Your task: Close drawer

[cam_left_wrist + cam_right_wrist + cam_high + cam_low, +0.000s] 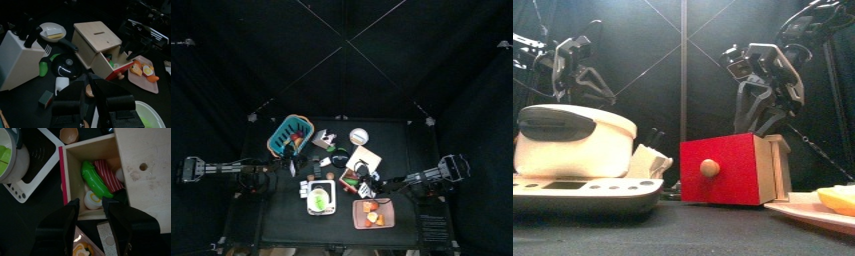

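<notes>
Here the drawer (93,183) stands pulled out of its tan box at mid-table, toy food inside; the right gripper (93,208) hovers above it, its 2 fingers narrowly parted, holding nothing.

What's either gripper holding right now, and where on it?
Nothing. The right gripper hangs open above the pulled-out drawer, fingers apart and touching nothing. The left gripper rests apart, empty.

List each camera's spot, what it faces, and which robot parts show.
Top: high above, straight down on the table; both arms.
Front: table edge, level; red drawer near, arms behind.
Left wrist: over the left tool, facing the drawer.
Right wrist: over the right tool, into the open drawer.
Shared: the drawer, in all views.
</notes>
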{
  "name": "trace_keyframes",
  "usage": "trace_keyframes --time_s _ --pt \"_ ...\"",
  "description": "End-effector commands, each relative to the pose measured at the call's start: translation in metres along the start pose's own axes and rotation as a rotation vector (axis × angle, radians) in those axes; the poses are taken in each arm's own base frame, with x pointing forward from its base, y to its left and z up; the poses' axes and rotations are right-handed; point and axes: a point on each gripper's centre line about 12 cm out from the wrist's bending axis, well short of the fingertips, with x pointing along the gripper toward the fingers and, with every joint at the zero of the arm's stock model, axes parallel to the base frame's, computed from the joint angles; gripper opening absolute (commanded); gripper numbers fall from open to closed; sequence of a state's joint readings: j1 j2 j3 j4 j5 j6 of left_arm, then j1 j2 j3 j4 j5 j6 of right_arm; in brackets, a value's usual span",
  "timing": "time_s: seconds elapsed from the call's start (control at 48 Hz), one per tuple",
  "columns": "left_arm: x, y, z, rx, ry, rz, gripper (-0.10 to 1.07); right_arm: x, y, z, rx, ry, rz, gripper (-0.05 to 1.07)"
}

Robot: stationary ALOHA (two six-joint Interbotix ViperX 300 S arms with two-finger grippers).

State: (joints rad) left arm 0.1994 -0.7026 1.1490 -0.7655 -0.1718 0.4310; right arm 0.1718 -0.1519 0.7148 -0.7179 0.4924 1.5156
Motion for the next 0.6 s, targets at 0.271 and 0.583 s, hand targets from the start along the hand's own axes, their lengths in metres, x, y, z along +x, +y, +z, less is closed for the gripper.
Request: trace_keyframes --time_s 0.271,0.583 --pt "0.004 -0.005 0.027 -0.001 -0.106 0.012 0.57 -0.036 0.011 0.038 -0.066 -0.163 0.084 0.78" --pt "0.033 -0.05 0.015 0.081 -0.016 -0.103 0.57 -0.06 -0.045 0.056 -0.003 -0.26 0.004 0.78"
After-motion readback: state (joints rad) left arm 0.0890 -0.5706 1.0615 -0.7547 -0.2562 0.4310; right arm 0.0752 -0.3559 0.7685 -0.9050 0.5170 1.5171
